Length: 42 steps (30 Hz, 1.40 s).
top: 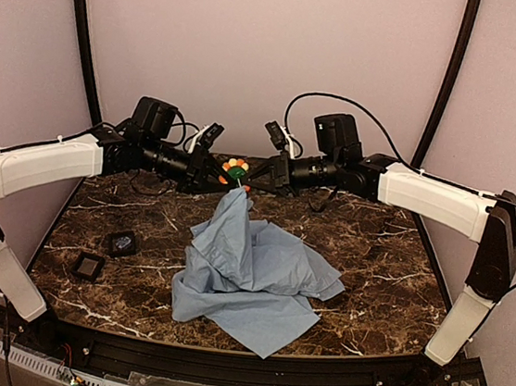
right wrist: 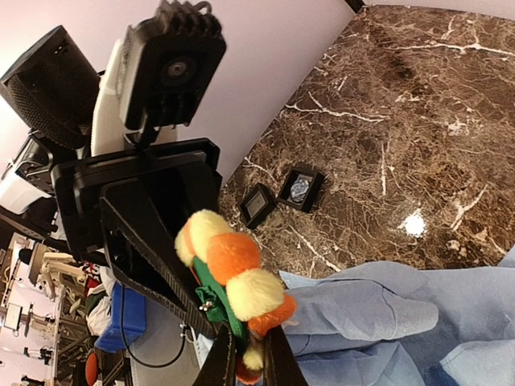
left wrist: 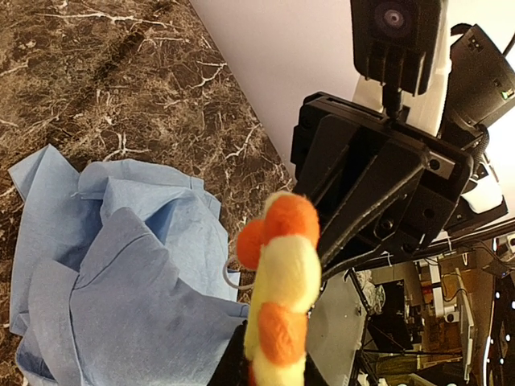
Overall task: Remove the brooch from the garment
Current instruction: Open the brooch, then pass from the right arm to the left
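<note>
The brooch point(top: 235, 167), with orange and yellow petals and a green back, is held up in the air at the back centre. It shows at the bottom centre of the left wrist view point(left wrist: 282, 297) and the right wrist view point(right wrist: 233, 265). The light blue garment point(top: 248, 276) hangs from it in a peak and spreads over the table; it also shows in both wrist views point(left wrist: 121, 289) point(right wrist: 402, 322). My left gripper point(top: 221, 176) point(left wrist: 273, 371) is shut on the brooch's lower edge from the left. My right gripper point(top: 255, 180) point(right wrist: 248, 366) is shut on its lower petals from the right.
Two small black square pads point(top: 122, 244) point(top: 89, 267) lie on the dark marble table point(top: 372, 253) left of the shirt, also seen in the right wrist view point(right wrist: 300, 187) point(right wrist: 259, 206). A pale back wall stands close behind the grippers.
</note>
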{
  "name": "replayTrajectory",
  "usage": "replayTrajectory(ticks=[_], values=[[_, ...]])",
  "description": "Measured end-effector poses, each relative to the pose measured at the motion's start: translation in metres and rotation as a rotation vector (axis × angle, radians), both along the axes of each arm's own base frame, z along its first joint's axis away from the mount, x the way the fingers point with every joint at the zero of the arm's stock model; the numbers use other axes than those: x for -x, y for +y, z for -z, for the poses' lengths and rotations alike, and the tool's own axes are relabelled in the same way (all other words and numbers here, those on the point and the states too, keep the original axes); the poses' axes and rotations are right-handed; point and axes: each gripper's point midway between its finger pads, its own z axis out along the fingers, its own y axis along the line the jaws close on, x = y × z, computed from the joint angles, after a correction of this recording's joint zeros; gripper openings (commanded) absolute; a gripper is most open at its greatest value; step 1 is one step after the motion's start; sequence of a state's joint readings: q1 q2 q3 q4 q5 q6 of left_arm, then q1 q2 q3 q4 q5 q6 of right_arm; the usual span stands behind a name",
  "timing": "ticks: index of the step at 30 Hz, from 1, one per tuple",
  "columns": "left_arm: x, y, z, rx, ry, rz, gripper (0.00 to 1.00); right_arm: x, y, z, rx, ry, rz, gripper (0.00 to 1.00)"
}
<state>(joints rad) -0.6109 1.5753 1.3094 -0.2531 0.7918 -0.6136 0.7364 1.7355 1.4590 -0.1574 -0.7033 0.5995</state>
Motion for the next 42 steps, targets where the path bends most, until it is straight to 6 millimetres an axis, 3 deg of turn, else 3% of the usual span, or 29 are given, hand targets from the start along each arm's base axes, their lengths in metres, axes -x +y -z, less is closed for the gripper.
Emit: replayTrajectory(ticks=[3,6,13,15,23,26,31,34,36,41,42], values=[[0.001,-0.004,0.0,0.013,0.005,0.011,0.26,0.002,0.003,-0.006,-0.011,-0.028,-0.014,0.0],[0.002,-0.009,-0.005,0.036,-0.003,0.025,0.39,0.002,0.004,-0.012,-0.017,-0.055,-0.021,0.0],[0.005,-0.019,-0.016,0.083,-0.033,0.053,0.41,0.014,0.012,-0.013,-0.02,-0.072,-0.055,0.0],[0.005,-0.019,-0.016,0.087,-0.036,0.054,0.49,0.013,0.012,-0.014,-0.021,-0.076,-0.053,0.0],[0.001,-0.015,-0.013,0.061,-0.061,0.034,0.72,0.012,0.012,-0.013,-0.015,-0.085,-0.049,0.0],[0.001,-0.005,-0.016,0.05,-0.082,0.01,0.74,0.011,0.012,-0.013,-0.013,-0.088,-0.043,0.0],[0.003,0.017,-0.027,0.041,-0.118,-0.038,0.63,0.009,0.011,-0.013,-0.009,-0.09,-0.033,0.0],[0.004,0.024,-0.03,0.04,-0.131,-0.054,0.43,0.008,0.011,-0.012,-0.008,-0.09,-0.03,0.0],[0.005,0.026,-0.028,0.033,-0.132,-0.061,0.36,0.009,0.011,-0.013,-0.009,-0.09,-0.031,0.0],[0.005,0.028,-0.021,0.025,-0.111,-0.064,0.34,0.009,0.011,-0.012,-0.006,-0.088,-0.031,0.0],[0.006,0.028,-0.021,0.026,-0.11,-0.063,0.28,0.009,0.011,-0.012,-0.005,-0.087,-0.031,0.0]])
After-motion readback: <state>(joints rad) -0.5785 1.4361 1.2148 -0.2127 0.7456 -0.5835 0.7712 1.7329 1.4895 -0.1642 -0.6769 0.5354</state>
